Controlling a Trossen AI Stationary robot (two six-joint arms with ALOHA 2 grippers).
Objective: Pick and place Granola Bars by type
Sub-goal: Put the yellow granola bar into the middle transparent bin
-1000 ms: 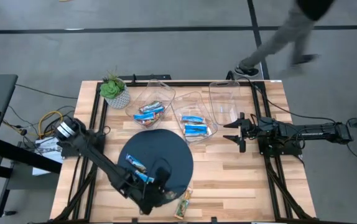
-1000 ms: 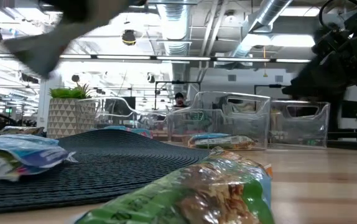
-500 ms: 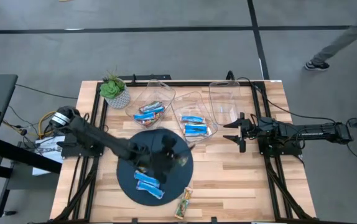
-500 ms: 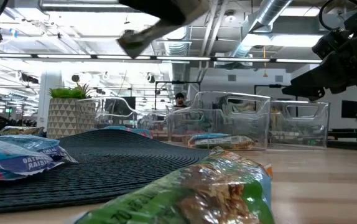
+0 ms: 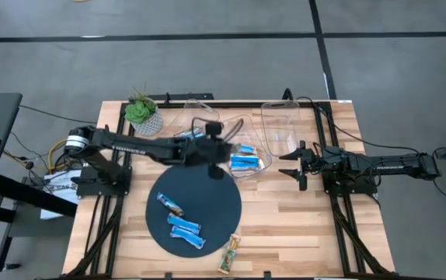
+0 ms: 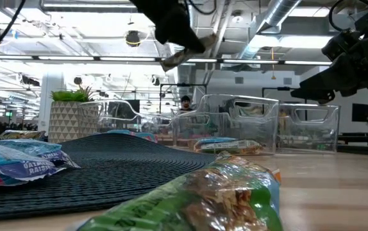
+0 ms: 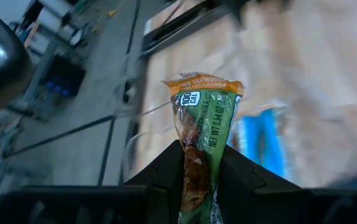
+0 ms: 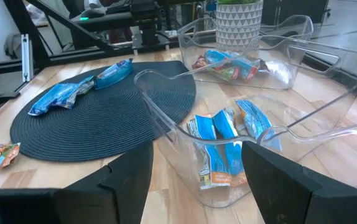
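My left gripper [image 5: 217,152] hangs in the air over the far edge of the dark round mat [image 5: 207,194], next to the bins, shut on a green and orange granola bar [image 7: 201,134]. The low view shows this bar [image 6: 183,56] high above the table. Three blue bars [image 5: 184,225] lie flat on the mat, and a green bar [image 5: 229,253] lies on the wood near the near edge. The middle bin [image 5: 245,159] holds blue bars; the left bin [image 5: 188,138] holds mixed ones. My right gripper [image 5: 297,165] waits open at the table's right. My left gripper pinches the green bar's lower part [image 7: 194,171] between its two fingers. The bar's orange-sealed end [image 7: 203,82] sticks out past the fingertips. The bar is lifted clear of the table and hangs slanted below the gripper in the low view.
A third clear bin [image 5: 281,128] stands at the far right with nothing in it that I can see. A potted plant [image 5: 144,115] sits at the far left corner. Bare wood [image 5: 285,218] stretches to the right of the mat.
My left arm has swung up from the near part of the mat toward the far edge, carrying the green bar over the mat to beside the bins. The blue bars on the mat, partly hidden under the arm before, now show in full. A person beyond the table has walked out of view.
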